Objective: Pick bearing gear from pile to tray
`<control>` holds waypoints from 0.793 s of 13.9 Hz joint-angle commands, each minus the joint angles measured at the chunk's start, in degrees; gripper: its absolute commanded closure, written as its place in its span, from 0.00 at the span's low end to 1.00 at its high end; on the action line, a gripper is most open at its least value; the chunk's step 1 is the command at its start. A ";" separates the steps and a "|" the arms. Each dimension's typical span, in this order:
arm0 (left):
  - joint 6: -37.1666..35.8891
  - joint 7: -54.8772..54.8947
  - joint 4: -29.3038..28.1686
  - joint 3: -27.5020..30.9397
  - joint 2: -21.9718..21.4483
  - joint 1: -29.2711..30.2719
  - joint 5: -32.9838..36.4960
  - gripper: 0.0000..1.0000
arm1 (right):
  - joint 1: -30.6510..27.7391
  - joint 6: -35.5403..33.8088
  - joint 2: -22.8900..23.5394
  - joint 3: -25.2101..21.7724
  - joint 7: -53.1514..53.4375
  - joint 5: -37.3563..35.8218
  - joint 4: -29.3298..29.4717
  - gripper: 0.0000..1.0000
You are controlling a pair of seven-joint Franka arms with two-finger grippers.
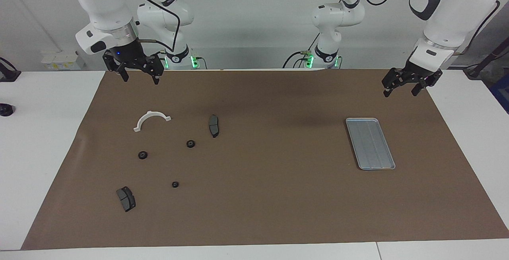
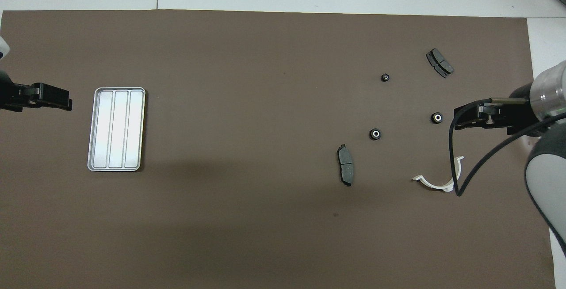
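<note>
Step in hand: start of the pick; judging by the empty tray (image 1: 370,143) and the untouched pile, no bearing gear has been taken up or delivered. The right gripper (image 1: 141,78) hangs over the edge of the brown mat (image 1: 262,196) on the table (image 1: 43,132), well apart from the tray toward the right arm's end, jaws released and holding nothing. The pile lies at that same end, also well apart from the tray. It comprises 1 white half-ring bracket (image 1: 151,120), 2 dark grey brake pads (image 1: 126,198) (image 1: 214,125) and 3 bearing gears. Gear 1 (image 1: 142,155) and gear 2 (image 1: 190,144) lie about level with the tray. Gear 3 (image 1: 175,184) lies slightly farther from the robots than the tray. Each gear is a small black round part lying flat, with a pale centre visible from overhead. All 3 lie apart from one another and from the other parts. The tray is a flat silver-grey rectangle with rounded corners, a low rim and lengthwise ridges. The left gripper (image 1: 401,91) waits over the mat near the tray, jaws released and empty. The next move probably calls for the right gripper to descend over 1 gear and centre its open jaws around it. The gears are small and low, so alignment must be close.
</note>
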 commanded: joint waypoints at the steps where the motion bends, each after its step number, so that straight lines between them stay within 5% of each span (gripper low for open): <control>1: 1.05 0.15 -2.13 -0.39 -1.73 0.57 0.96 0.00 | -0.57 0.03 -1.52 0.13 -1.72 1.66 -1.62 0.00; 8: 1.05 0.15 -2.13 -0.39 -1.73 0.48 0.96 0.00 | -0.39 1.60 -2.04 0.22 -2.24 1.75 -3.19 0.00; 11: 0.96 0.15 -2.13 -0.39 -1.73 0.48 0.96 0.00 | -0.48 7.31 -3.01 0.22 -5.06 1.84 -6.89 0.00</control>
